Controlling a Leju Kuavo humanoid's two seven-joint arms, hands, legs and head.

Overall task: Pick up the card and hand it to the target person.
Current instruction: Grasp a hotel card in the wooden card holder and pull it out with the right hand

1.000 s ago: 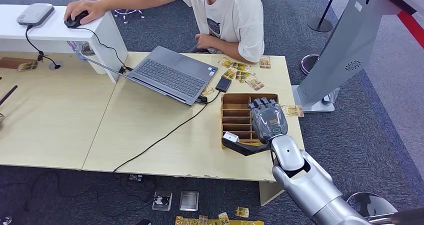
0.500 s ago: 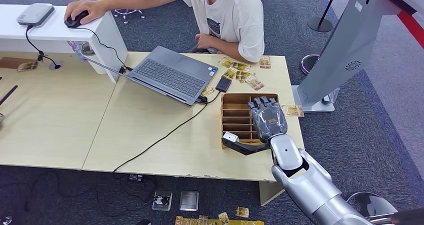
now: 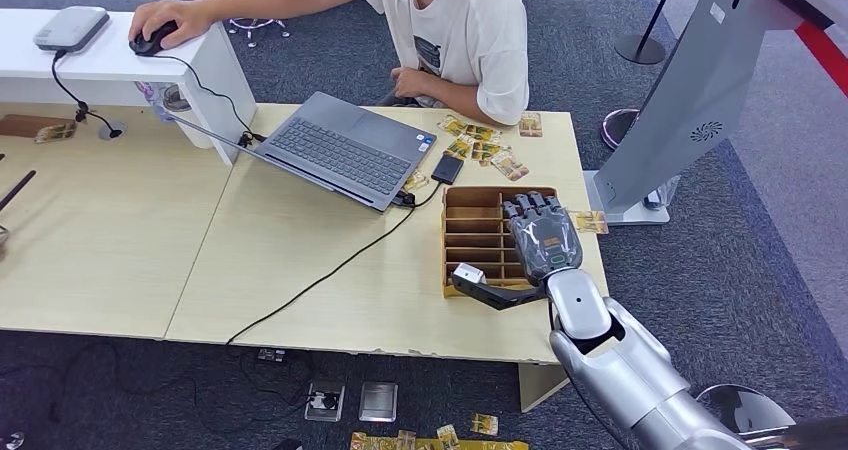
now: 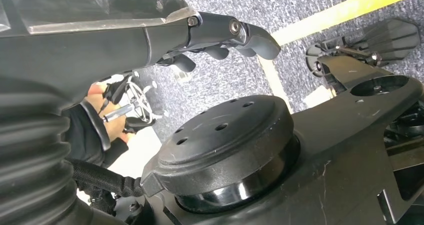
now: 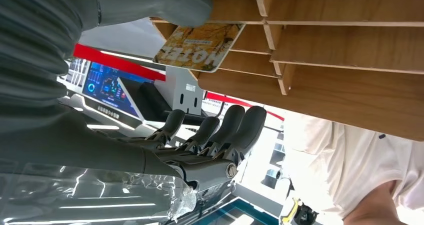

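Hovering over the wooden rack (image 3: 478, 232) near the table's right end, the right hand (image 3: 540, 238) is released, fingers (image 5: 235, 127) apart; a card (image 5: 199, 46) stands in the rack beside its thumb (image 5: 155, 4).

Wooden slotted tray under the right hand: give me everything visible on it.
The wooden tray is a light-brown box with thin slats dividing it into a stack of narrow slots. It lies flat near the table's right edge, beside the laptop. The right hand hovers over its right side. In the right wrist view, a card stands in one slot by the thumb.
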